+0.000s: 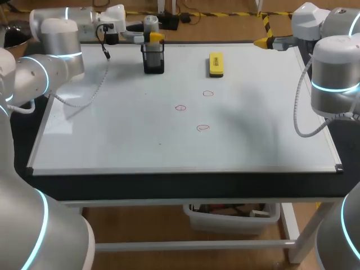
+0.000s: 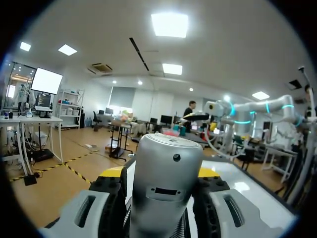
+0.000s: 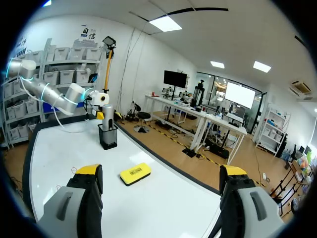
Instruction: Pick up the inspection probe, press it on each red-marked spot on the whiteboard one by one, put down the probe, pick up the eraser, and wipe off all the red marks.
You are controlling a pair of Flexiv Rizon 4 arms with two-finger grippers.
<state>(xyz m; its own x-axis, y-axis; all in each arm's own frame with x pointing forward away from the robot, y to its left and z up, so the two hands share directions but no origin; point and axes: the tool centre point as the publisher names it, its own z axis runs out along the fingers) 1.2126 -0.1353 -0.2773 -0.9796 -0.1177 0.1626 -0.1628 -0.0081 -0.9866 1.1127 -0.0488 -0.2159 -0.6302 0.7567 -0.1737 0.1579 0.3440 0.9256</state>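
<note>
Smooth cylindrical probe [image 2: 166, 183], glossy whiteboard [image 1: 112, 138], blocky yellow eraser [image 1: 216, 64]

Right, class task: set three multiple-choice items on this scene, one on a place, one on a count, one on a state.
1. Where does the eraser lie? A on the whiteboard B on the floor C on a chair
2. How many red marks show? A two B three C five
3. The right gripper is A open B shut on the eraser C shut on a cloth
Key: 1A, it lies flat on the board; 2B, three rings are drawn; 3A, its fingers stand wide apart.
</note>
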